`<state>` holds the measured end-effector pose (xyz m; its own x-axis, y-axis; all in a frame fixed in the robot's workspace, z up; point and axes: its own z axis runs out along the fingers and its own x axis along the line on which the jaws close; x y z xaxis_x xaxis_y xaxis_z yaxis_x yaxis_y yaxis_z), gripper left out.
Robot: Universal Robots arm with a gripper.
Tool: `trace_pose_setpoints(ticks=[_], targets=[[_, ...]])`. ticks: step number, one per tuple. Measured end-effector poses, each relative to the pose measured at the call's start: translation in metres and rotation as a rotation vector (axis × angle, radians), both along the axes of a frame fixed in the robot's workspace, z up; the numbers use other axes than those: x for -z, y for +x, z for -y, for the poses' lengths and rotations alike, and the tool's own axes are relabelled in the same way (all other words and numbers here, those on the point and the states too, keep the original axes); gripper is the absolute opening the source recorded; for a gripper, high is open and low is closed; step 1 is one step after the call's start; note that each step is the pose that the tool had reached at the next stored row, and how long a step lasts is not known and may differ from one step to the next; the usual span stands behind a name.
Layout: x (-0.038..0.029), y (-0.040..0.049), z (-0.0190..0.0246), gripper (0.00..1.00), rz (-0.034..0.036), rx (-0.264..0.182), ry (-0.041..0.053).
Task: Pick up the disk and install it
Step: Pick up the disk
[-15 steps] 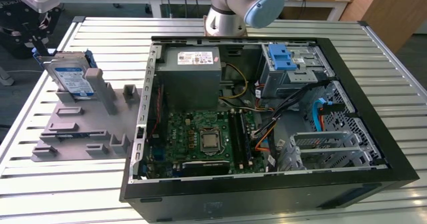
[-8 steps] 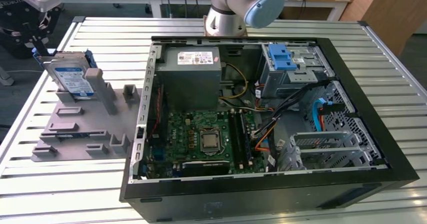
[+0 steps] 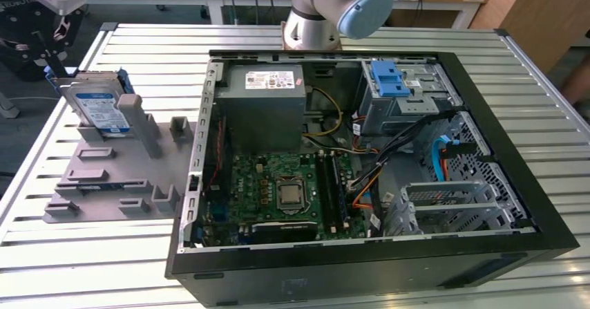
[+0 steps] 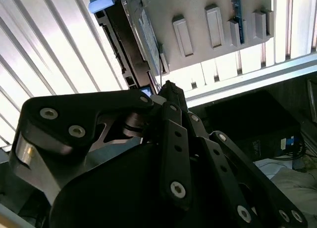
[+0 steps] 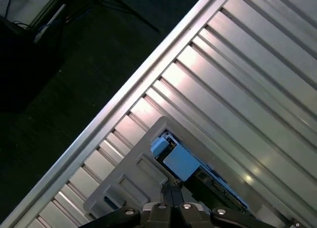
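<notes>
One disk stands on edge, leaning slightly, in slot of grey holder on tabletop, just beside open computer case, on exterior view's left of case. Just above disk's top edge hangs gripper, on side away from case, not touching. Jaws look pressed together, nothing held. Disk lies below jaws, thin edge up. Holder post stands on disk's case side. Inside case: blue latch, grey metal box.

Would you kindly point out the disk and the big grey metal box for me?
disk (image 3: 97, 110): exterior view, on its white-and-blue label.
grey metal box (image 3: 261, 121): exterior view, on its bare grey face.
</notes>
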<state>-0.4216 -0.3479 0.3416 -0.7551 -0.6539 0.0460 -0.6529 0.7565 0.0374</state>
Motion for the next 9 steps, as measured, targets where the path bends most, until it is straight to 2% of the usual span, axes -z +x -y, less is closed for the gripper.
trace_pose_setpoints(ticks=[9], targets=[[0.0000,0.0000,0.0000,0.11,0.0000,-0.055,0.0000]])
